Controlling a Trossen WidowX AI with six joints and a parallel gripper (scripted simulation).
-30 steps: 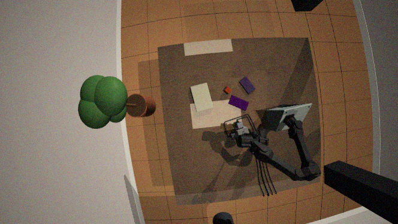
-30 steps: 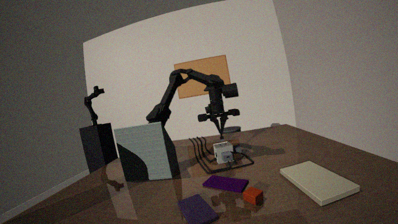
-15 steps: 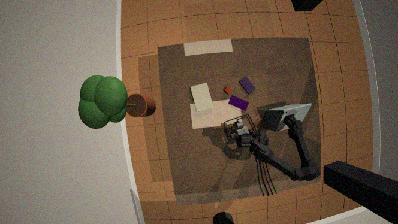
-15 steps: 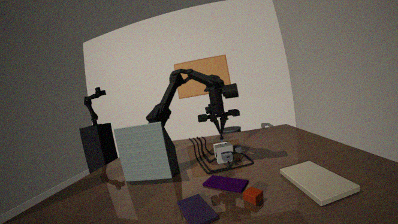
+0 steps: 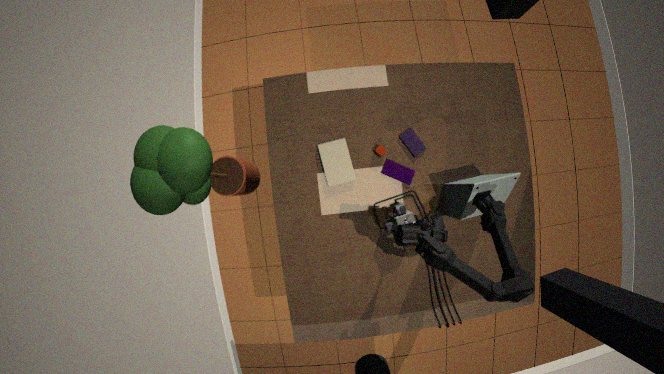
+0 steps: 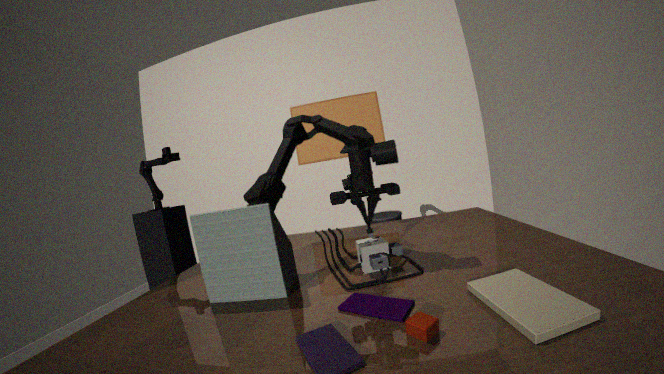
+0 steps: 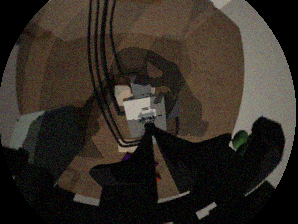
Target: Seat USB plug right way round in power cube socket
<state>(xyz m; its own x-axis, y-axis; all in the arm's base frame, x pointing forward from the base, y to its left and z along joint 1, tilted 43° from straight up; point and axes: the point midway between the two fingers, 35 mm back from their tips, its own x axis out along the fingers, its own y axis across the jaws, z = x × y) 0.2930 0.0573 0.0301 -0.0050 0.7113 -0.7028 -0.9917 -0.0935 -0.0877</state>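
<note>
Your gripper (image 6: pixel 369 226) is hanging point-down at frame centre, jaws gripping the plug (image 6: pixel 370 233) directly above the cube (image 6: pixel 372 253), so you're lowering straight down its vertical axis.

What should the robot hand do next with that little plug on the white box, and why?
Probably ease the plug straight down. The gripper is shut on the USB plug, pointing straight down just above the top of the power cube, so the plug looks not yet seated. Its orientation is too small to tell.
</note>
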